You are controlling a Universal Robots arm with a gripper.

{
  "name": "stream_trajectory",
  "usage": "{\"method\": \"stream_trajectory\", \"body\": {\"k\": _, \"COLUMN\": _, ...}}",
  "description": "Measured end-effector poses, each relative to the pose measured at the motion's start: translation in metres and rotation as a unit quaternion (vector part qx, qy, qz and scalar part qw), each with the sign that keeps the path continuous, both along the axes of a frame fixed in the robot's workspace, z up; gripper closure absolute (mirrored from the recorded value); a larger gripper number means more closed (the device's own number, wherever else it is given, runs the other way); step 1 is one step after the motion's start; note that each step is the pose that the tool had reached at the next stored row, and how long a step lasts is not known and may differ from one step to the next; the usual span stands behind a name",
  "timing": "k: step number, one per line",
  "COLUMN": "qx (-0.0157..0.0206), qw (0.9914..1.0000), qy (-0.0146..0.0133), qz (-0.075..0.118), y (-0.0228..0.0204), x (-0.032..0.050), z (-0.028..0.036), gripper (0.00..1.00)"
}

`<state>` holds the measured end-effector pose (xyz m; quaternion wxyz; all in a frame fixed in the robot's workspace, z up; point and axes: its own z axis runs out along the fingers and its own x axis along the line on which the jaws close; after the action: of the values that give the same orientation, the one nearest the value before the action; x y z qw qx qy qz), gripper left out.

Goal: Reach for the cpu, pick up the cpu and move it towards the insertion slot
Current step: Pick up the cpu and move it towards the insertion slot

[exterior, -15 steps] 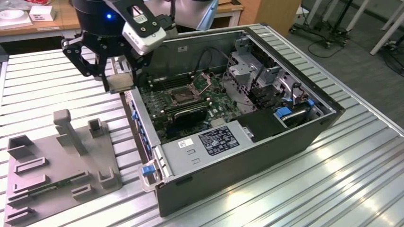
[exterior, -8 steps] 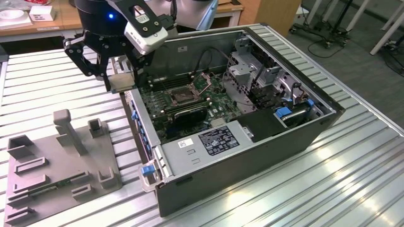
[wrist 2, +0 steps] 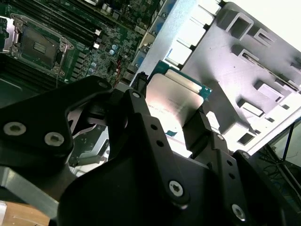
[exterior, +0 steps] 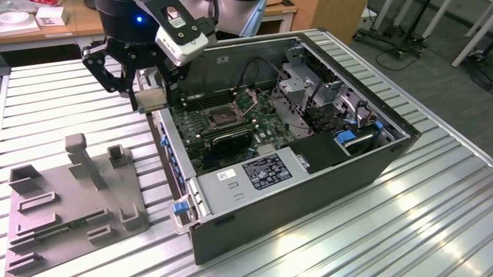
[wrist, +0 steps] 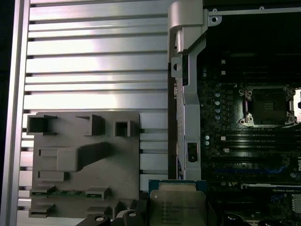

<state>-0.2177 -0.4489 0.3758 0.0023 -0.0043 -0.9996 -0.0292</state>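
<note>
My gripper is shut on the cpu, a pale square chip held in the air above the slatted table, just outside the open computer case's wall at the exterior view's left. In the second wrist view the cpu sits clamped between the black fingers. The first wrist view shows the cpu level with the case's edge. The insertion slot, a square socket with a shiny frame and dark centre, lies on the green board inside the case, also seen in both wrist views.
The open computer case lies on its side on the slatted metal table. A grey plastic fixture with upright posts and a green memory strip sits at the exterior view's left. Drive cages and cables fill the case's far side.
</note>
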Motion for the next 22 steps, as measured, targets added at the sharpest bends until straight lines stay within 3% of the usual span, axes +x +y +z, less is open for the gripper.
{"method": "stream_trajectory", "body": {"k": 22, "qx": 0.0000, "qw": 1.00000, "qy": 0.0000, "qz": 0.000, "y": 0.0000, "x": 0.0138, "z": -0.0001, "gripper": 0.45}}
